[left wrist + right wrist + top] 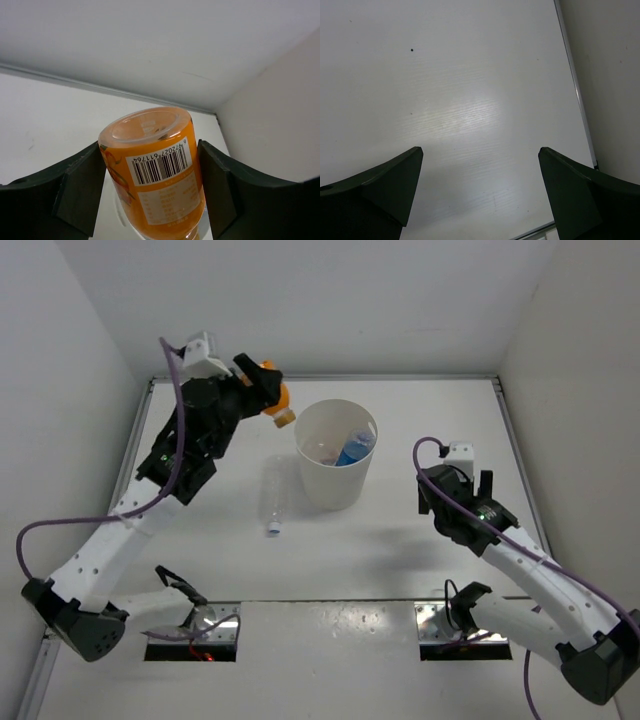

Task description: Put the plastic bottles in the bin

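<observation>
Between the left fingers (pixel 80 190): the orange bottle (pixel 155 175), clamped and held up just beside the bin (pixel 337 490).

One dark finger presses each side of the bottle's body, with the clear base toward the wrist and the cap beyond the fingertips, toward the bin's rim. It is short and stubby, with an orange wrap and a white barcode panel facing up. It looks light and thin-walled, probably smooth enough to slip and soft enough to dent, so this mid-body hold with a modest squeeze suits it. The bin, past the fingertips, already holds a blue-capped bottle (pixel 355 448). A clear bottle (pixel 275 495) lies on the table (pixel 400 570) below, apart from the bin. The right fingers (pixel 385 190) are spread wide with nothing between them.
</observation>
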### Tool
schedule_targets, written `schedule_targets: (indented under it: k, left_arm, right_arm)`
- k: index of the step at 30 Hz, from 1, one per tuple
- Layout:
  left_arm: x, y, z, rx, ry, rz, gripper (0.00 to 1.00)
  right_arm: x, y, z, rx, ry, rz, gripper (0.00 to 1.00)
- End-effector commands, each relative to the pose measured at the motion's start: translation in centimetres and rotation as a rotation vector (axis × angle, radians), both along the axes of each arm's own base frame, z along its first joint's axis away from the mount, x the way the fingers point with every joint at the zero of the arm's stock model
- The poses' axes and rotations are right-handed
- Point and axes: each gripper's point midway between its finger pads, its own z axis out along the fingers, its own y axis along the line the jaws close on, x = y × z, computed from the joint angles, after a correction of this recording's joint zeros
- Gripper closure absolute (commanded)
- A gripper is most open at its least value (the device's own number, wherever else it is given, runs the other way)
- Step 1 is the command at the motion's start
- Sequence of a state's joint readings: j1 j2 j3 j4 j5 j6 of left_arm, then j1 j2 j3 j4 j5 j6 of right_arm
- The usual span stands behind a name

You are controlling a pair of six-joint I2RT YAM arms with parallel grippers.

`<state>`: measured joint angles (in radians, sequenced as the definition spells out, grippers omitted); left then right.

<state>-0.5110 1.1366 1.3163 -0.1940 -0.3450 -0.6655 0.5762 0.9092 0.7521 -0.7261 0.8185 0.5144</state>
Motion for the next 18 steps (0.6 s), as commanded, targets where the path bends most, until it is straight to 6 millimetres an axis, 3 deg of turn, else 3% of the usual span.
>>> schedule_targets:
  k: [1, 2, 3, 4, 7, 11, 18]
  left_arm:
    - [0.2, -5.7, 0.8, 0.052, -0.043, -0.106, 0.39]
    - [0.1, -6.3, 1.6, 0.085, -0.063, -0.108, 0.39]
    - [-0.1, -7.3, 1.0, 0.111, -0.056, -0.117, 0.39]
    - [-0.8, -9.3, 0.8, 0.124, -0.060, -0.149, 0.39]
    - [-1.6, -11.6, 0.3, 0.186, -0.074, -0.166, 0.36]
    - [-1.1, -14.0, -1.8, 0.289, -0.053, -0.166, 0.35]
    - [0.4, -12.7, -4.6, 0.350, -0.003, -0.085, 0.28]
  right_arm:
    - [0.7, 0.3, 1.5, 0.029, -0.054, 0.004, 0.00]
    - [0.7, 0.3, 1.5, 0.029, -0.054, 0.004, 0.00]
    - [0.7, 0.3, 1.5, 0.029, -0.054, 0.004, 0.00]
    - [0.7, 0.3, 1.5, 0.029, -0.054, 0.004, 0.00]
    - [0.7, 0.4, 1.4, 0.035, -0.051, 0.010, 0.00]
    - [0.7, 0.4, 1.4, 0.035, -0.051, 0.010, 0.00]
    - [0.7, 0.6, 1.3, 0.041, -0.047, 0.016, 0.00]
